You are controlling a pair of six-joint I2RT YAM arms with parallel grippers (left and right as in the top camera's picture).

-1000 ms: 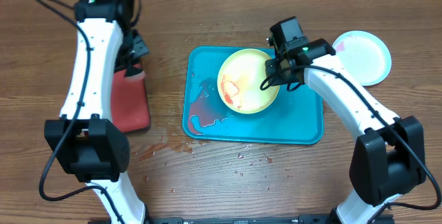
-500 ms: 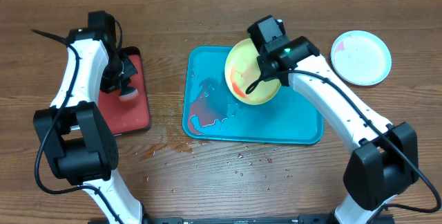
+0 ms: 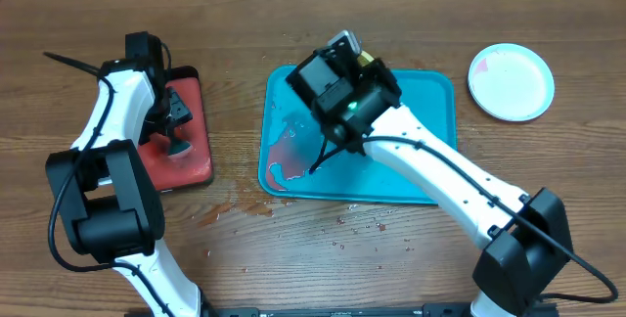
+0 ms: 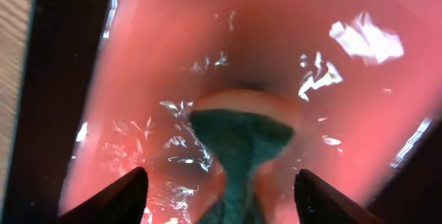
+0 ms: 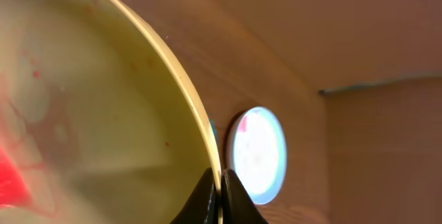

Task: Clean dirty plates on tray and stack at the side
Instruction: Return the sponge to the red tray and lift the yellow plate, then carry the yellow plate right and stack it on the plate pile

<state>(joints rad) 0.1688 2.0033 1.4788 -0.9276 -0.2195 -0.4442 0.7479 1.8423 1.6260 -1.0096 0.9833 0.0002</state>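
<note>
Plates (image 3: pixel 511 82) occupy centre and right. Left gripper (image 4: pixel 221 175) hangs spread open over a sponge (image 4: pixel 242 141) on the red tray (image 3: pixel 191 160). Right gripper (image 5: pixel 221 196) pinches the yellow-green plate (image 5: pixel 103 113) on edge over the turquoise tray (image 3: pixel 430 102); the light-blue plate (image 3: pixel 511 82) lies on the surface (image 3: pixel 587 160).

Left arm (image 3: pixel 110 121) and right arm (image 3: pixel 440 172) are wearing white shells, black joints and thin black cables; the left gripper (image 4: pixel 219 198) is showing black fingertips.

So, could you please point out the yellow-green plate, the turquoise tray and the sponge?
yellow-green plate (image 5: pixel 103 99): right wrist view, inner face.
turquoise tray (image 3: pixel 430 102): overhead view, bare floor.
sponge (image 4: pixel 238 148): left wrist view, green top.
</note>
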